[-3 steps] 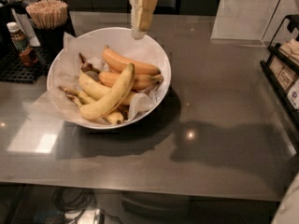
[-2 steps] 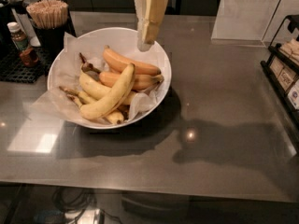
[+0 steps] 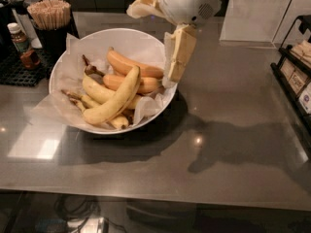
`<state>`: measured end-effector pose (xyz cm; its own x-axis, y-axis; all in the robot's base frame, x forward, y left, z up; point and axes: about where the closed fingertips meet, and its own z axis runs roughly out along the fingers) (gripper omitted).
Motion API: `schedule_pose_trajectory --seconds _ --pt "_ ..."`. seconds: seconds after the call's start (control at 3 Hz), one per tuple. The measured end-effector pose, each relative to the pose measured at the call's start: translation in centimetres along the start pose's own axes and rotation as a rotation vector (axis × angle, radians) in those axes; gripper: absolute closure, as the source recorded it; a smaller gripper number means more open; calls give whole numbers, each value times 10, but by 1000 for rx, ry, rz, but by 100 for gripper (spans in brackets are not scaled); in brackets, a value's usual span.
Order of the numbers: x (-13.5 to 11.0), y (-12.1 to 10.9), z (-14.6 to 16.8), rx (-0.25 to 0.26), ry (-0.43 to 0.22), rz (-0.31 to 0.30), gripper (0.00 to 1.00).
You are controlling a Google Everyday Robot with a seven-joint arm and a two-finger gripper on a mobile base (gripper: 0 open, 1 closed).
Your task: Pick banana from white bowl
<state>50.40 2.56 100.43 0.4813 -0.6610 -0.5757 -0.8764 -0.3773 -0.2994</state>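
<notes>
I saw gripper [image 3: 178,57] hanging over right rim of white bowl [image 3: 127,37], wide open. Banana [image 3: 116,98] lay inside, not grasped.

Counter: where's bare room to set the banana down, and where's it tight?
Free: the wide counter stretch between the white bowl and the rack at right, and the front strip below the bowl. Crowded: back-left, with the stick holder, bottle and black mat. The gripper hangs over the bowl's right rim, so passage there is tight.
</notes>
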Motion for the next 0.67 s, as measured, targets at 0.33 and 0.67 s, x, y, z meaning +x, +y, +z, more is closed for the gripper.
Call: schedule_pose_trajectory --seconds 0.33,0.67 --pt "3 2 0 -1 1 7 16" --pt "3 2 0 -1 1 7 2"
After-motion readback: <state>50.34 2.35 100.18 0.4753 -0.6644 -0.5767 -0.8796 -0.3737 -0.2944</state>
